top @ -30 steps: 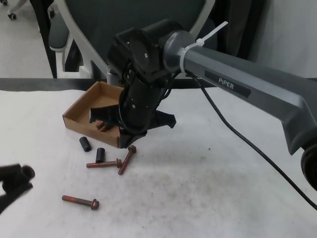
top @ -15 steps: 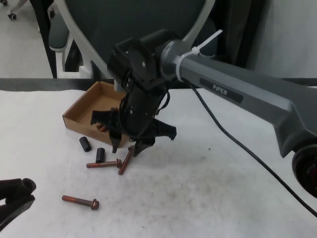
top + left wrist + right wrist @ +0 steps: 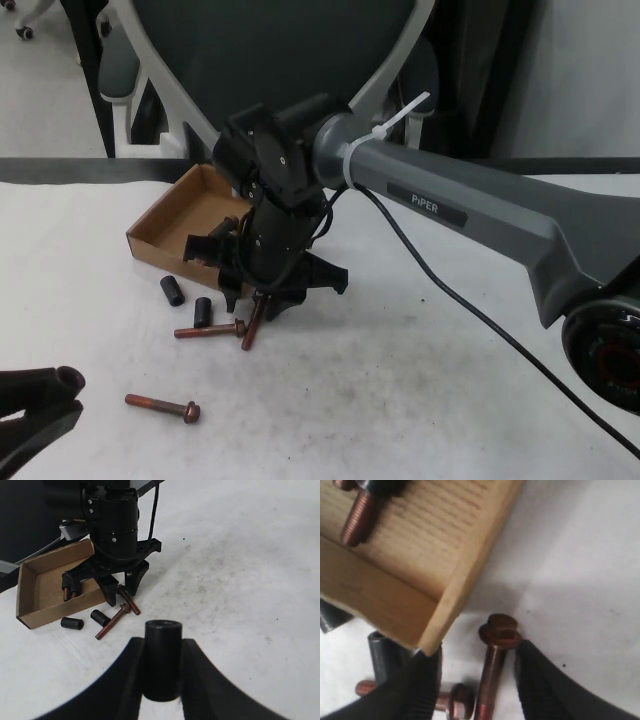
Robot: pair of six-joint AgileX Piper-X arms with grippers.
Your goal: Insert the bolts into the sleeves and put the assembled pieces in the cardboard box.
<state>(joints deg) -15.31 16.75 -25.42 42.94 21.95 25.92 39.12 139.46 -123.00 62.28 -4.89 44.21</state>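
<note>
- The right gripper (image 3: 477, 687), fingers apart, is straddling a bolt (image 3: 496, 652) by the box (image 3: 150, 236); next, it likely needs closing.
- The left gripper (image 3: 163, 652) is clamping a sleeve (image 3: 162, 630).

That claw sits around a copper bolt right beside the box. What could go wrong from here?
The right gripper is open astride a bolt near a corner of the cardboard box, so a closing finger might shove the box. A second bolt lies with its head right beside it and could get pinched along. Gripped tilted, the bolt may miss the sleeve held in the left gripper.
</note>
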